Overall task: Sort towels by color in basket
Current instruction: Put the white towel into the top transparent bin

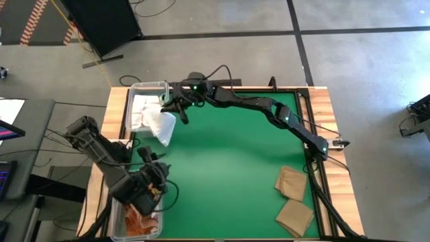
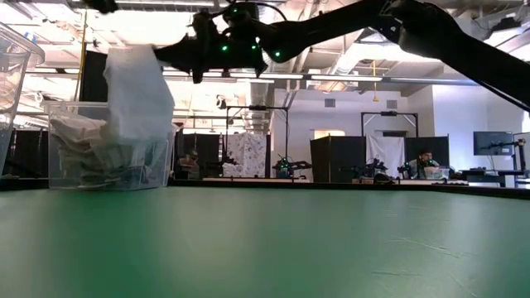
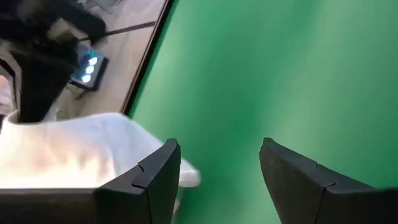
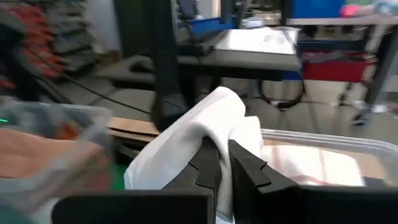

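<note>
A white towel [image 1: 161, 125] hangs from the right hand [image 1: 176, 107], which is clenched on its top edge, just beside a clear bin [image 1: 149, 86] at the far left of the desk [image 1: 228, 161]. More white towels [image 1: 143, 109] lie in that bin. The left hand [image 1: 152, 180] waits with its fingers apart, holding nothing, over the green mat, beyond a second clear bin [image 1: 138, 234] of orange towels [image 1: 142, 220] at the near left corner. Two tan towels [image 1: 293, 198] lie on the green mat, near the right. The floor around is grey. Far desks and screens show in the room behind. No writing can be read.
</note>
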`<state>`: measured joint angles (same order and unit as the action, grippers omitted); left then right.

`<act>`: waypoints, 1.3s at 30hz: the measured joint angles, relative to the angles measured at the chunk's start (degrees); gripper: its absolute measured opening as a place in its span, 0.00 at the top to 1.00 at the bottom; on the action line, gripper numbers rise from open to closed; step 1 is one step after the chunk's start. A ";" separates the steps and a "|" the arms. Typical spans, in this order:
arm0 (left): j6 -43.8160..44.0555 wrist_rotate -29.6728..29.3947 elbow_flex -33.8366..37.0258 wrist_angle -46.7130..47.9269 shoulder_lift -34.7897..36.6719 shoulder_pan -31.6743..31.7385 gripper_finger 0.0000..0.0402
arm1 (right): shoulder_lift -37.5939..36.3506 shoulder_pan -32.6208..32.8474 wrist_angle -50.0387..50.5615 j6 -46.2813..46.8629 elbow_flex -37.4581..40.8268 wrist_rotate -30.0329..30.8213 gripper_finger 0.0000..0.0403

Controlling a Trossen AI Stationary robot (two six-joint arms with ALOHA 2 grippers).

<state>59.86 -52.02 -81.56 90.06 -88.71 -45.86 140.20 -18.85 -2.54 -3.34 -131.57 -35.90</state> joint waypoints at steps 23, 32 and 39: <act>9.97 -11.51 17.91 0.04 19.22 2.88 0.38 | -13.70 -3.49 34.17 -21.08 0.02 -13.57 0.89; 12.80 -19.59 22.83 -3.85 34.22 2.84 0.20 | -14.40 -1.74 38.37 -27.60 0.02 -14.57 0.89; 3.99 -19.09 22.86 -14.58 42.61 2.84 0.20 | -14.40 0.13 33.28 -33.62 0.02 -7.77 0.89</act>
<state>63.84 -71.11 -58.70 75.48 -46.10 -43.03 125.80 -18.73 30.74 -36.96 -131.55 -43.67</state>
